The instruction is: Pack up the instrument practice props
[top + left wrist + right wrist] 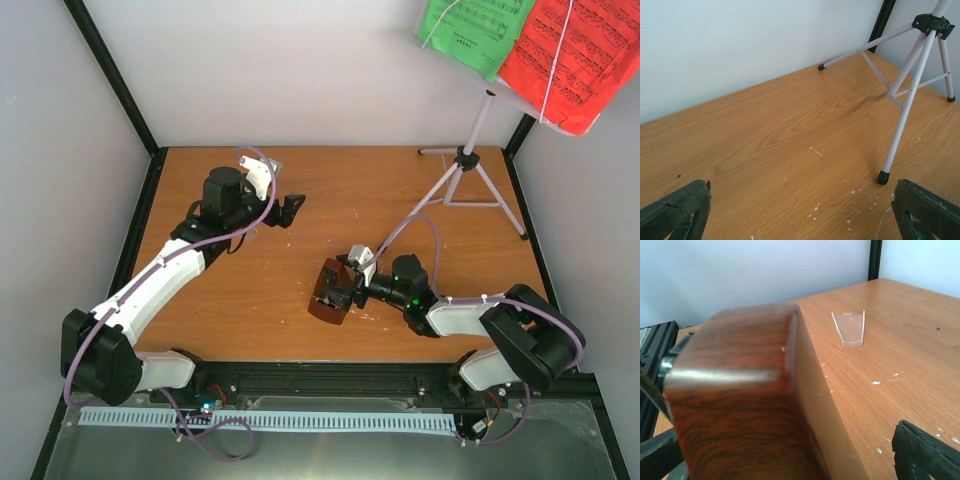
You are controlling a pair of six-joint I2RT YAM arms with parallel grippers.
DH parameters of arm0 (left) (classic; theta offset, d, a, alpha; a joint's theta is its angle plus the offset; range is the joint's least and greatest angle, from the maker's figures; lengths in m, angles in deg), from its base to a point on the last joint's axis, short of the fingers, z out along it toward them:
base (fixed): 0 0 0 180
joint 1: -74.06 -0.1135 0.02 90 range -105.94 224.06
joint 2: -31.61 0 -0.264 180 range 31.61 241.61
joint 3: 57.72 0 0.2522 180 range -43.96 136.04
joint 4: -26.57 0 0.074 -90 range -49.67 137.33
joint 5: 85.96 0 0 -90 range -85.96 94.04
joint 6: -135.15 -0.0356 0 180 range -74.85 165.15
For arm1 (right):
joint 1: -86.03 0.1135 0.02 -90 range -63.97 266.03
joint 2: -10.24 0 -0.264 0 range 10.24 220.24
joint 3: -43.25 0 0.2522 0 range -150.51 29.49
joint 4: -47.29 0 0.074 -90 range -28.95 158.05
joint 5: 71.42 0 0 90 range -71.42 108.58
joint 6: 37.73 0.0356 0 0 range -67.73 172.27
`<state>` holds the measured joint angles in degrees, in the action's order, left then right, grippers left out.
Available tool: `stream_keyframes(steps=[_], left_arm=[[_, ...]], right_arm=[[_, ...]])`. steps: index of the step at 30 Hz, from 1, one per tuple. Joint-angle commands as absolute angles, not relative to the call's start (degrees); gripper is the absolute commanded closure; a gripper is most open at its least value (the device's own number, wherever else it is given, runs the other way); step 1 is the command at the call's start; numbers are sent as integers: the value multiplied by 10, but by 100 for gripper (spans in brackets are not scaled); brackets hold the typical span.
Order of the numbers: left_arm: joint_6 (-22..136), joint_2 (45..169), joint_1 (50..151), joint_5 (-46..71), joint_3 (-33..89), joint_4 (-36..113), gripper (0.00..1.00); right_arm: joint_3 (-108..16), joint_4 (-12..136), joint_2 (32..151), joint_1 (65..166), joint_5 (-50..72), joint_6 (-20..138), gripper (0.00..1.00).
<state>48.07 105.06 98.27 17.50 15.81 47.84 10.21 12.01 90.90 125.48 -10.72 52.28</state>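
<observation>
Your left end effector (291, 210) hovers over the rear left of the bench (250, 300), fingers wide apart with nothing between them. Your right end effector (340, 288) is spread wide astride the dark brown metronome (326, 298) at mid-bench, one finger (925, 450) clear of the wood. The clear cover (850, 330) lies apart on the bench. The white music stand (470, 170) stands at the rear right, carrying the green sheet (475, 30) and the red sheet (570, 60).

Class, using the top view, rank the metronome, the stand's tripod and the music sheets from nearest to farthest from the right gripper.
1. Metronome: between the right gripper's fingers, near the centre.
2. Tripod: standing at the far right.
3. Sheets: above the tripod, top right corner.
</observation>
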Motion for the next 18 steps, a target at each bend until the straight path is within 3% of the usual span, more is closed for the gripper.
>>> stream_keyframes(steps=[1,11,18], left_arm=[[465,1044,981,181,159,461,1],[469,1051,981,189,156,457,1],[470,1051,981,190,155,455,0]], right_arm=[[113,25,922,1260,-103,536,4],[130,-13,924,1260,-77,536,4],[139,-31,927,1260,-71,546,11]])
